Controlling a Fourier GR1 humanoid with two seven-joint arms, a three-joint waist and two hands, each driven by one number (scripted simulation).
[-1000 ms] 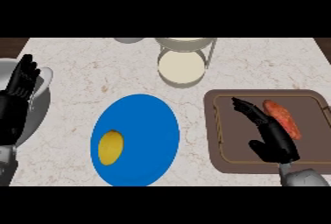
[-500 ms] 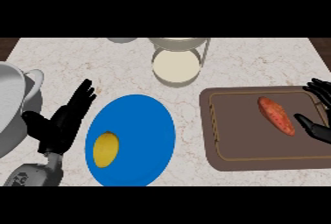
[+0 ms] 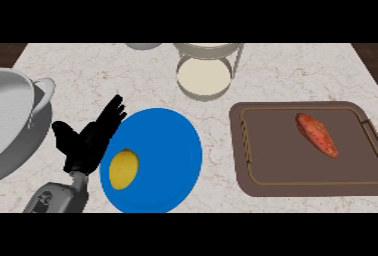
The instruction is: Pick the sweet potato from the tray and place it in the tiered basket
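**Plainly: one sweet potato on the tray, one open hand by the plate**

Counted out, the counter carries one brown tray, one blue plate, one tiered basket, one large grey pot, and one small grey round thing cut off at the far edge.

One sweet potato, reddish-orange, lies slantwise on the tray's far right part. It lies apart from the tray's rim and well apart from the basket. The basket stands at the far side of the counter, beyond the gap between plate and tray. Two tiers show, one over the other, both pale inside.

One yellow, rounded fruit lies on the plate's left half, near its edge.

One hand shows, the left hand. It comes up from the lower left on its grey forearm and sits between the pot and the plate, just beside the plate's left rim. Its fingers are straight and spread, pointing toward the far side, and they grasp nothing.
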